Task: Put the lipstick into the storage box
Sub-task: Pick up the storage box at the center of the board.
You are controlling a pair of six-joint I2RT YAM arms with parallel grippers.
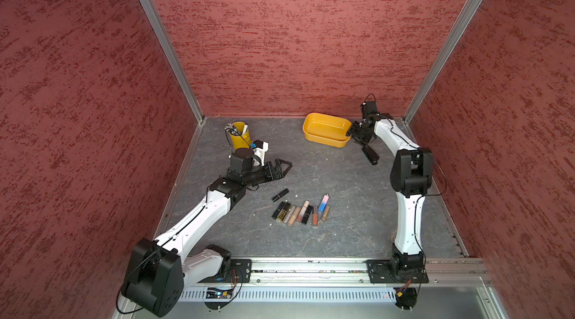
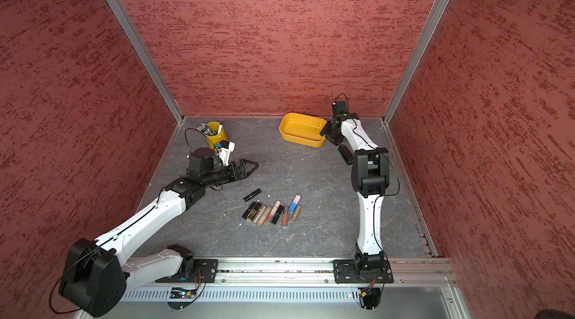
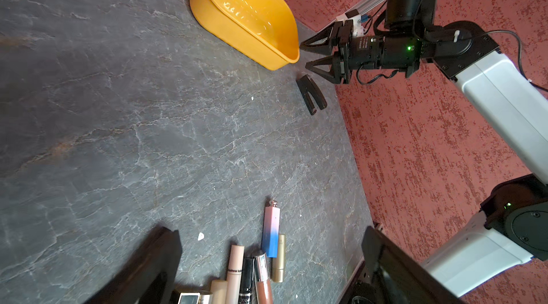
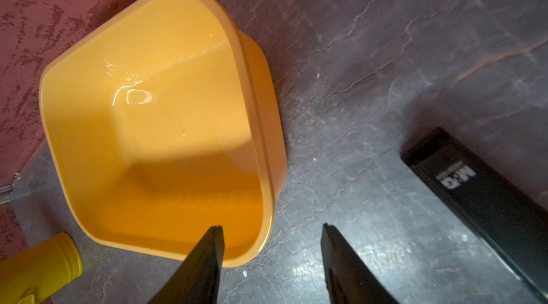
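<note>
The storage box [image 1: 323,140] [image 2: 299,140] is an orange-yellow oblong tub at the back of the table, and it looks empty [image 4: 148,139]. Several lipstick tubes [image 1: 298,213] [image 2: 270,212] lie in a row mid-table, among them a pink-to-blue one [image 3: 271,230]. A black lipstick [image 1: 280,195] lies apart on the row's left. My left gripper [image 1: 284,170] [image 3: 267,230] hovers open, left of and behind the row. My right gripper [image 1: 352,133] [image 4: 271,225] is at the box's right end. Its jaws are apart, one over the box's corner and one over the table, with nothing between them.
A black stapler-like object [image 1: 370,154] [image 4: 474,192] lies on the table just right of the box, under my right arm. A small yellow bucket with pens [image 1: 239,137] [image 2: 214,133] stands at the back left. Red walls enclose the table on three sides.
</note>
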